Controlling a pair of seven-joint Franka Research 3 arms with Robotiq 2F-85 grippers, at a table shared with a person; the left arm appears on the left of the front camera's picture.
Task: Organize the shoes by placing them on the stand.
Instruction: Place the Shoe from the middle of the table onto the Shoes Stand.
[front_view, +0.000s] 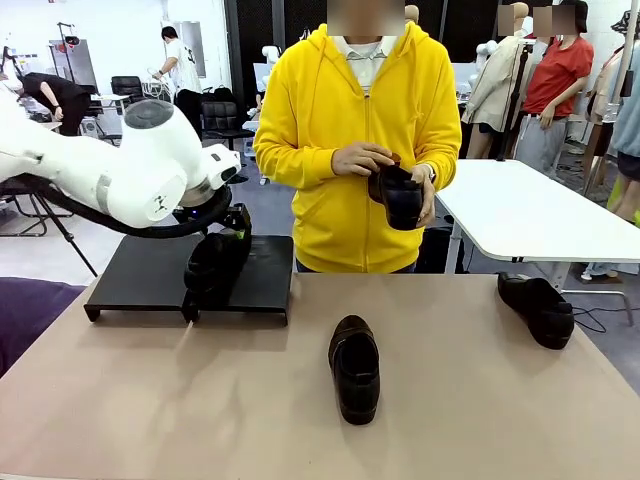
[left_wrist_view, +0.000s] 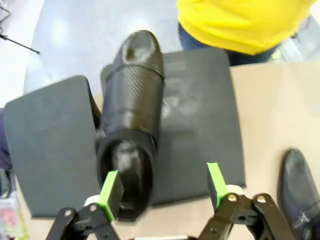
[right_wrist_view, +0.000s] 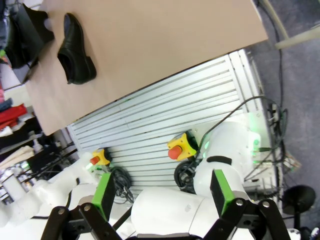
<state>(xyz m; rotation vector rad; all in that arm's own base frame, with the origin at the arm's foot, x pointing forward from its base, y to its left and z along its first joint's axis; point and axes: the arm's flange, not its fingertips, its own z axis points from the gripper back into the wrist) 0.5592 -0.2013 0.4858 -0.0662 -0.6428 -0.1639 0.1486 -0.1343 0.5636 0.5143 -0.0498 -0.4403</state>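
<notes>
Front view: I am looking at the left gripper (front_view: 234, 236) hanging over the stand (front_view: 140, 272) at centre left, right above the first shoe (front_view: 214, 264). That shoe is lying at the stand's front edge. The arm is covering the fingers here, so I cannot tell their opening from this angle. The person's hands (front_view: 362, 158) are holding the held shoe (front_view: 400, 196) at chest height. The middle shoe (front_view: 355, 368) is lying at lower centre and the right shoe (front_view: 537, 309) at the right edge, both on the table (front_view: 150, 400).

Left wrist view: the left gripper (left_wrist_view: 163, 185) is standing wide open with nothing clamped. One pad (left_wrist_view: 111, 187) is overlapping the heel of the first shoe (left_wrist_view: 132, 115); whether it is touching, I cannot tell. The shoe is lying toe-up in the frame on the stand (left_wrist_view: 200, 130). I am judging the glossy leather as slick and the upper as soft enough to cave in, with a stiffer sole and heel and modest weight. So I would be pinching across the heel, at the mouth's rim. The middle shoe (left_wrist_view: 300, 187) is being cut off at lower right.

Right wrist view: the right gripper (right_wrist_view: 162, 195) is open and empty, pointing at the robot's own base. A lone shoe (right_wrist_view: 75, 50) is lying on the table (right_wrist_view: 175, 40) at upper left. Which one it is, I cannot say, and the dark shape in the corner beside it is too cropped to name.
</notes>
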